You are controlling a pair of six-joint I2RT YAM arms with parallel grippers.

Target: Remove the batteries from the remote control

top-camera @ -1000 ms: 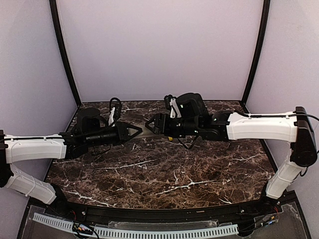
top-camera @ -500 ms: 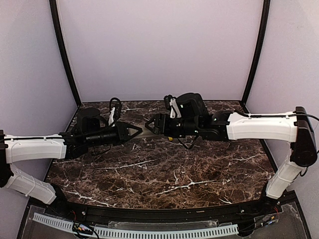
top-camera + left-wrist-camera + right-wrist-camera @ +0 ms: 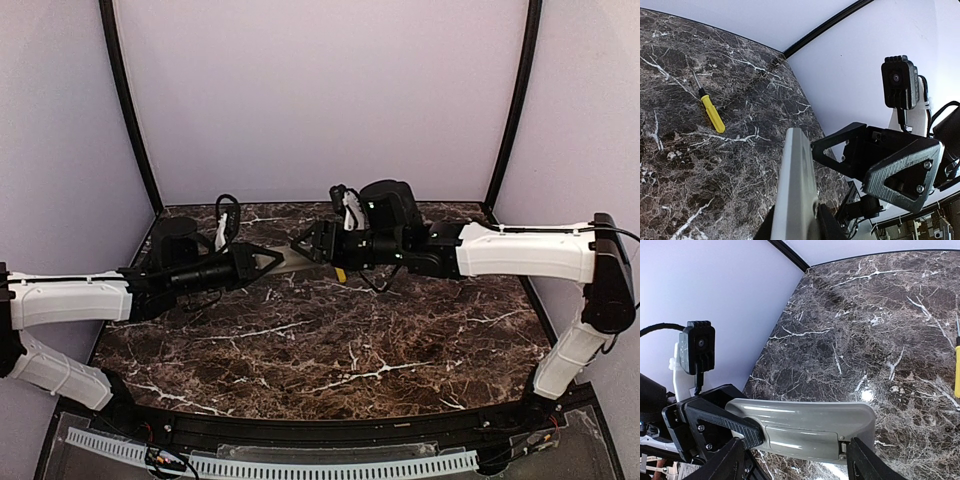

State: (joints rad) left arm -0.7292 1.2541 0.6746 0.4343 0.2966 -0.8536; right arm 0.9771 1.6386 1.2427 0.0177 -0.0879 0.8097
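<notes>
Left gripper point(image 3: 270, 261) is clenched on one end of the remote control point(image 3: 805, 425), its two fingers pressing on the flat faces of the bar and holding it up in the air. The right gripper point(image 3: 797, 457) faces it from the other side with its fingers partly open. The free end of the remote lies just in front of that gap, and I cannot tell whether either finger touches it.

Below both arms is the dark marble-patterned table point(image 3: 330, 350), and the remote hangs above its far middle part, between the two grippers. The remote is a slim grey-beige bar lying roughly level. The left wrist view shows its thin edge, and the right wrist view shows one broad face.

On the table lies a screwdriver point(image 3: 712, 114) with a yellow handle and a thin metal shaft, well apart from the remote and from both grippers.

Smallest is the cover point(image 3: 800, 439), a rectangular panel set flush in the remote's broad face, with a small latch at the end nearer the free tip. The batteries cannot be seen.
</notes>
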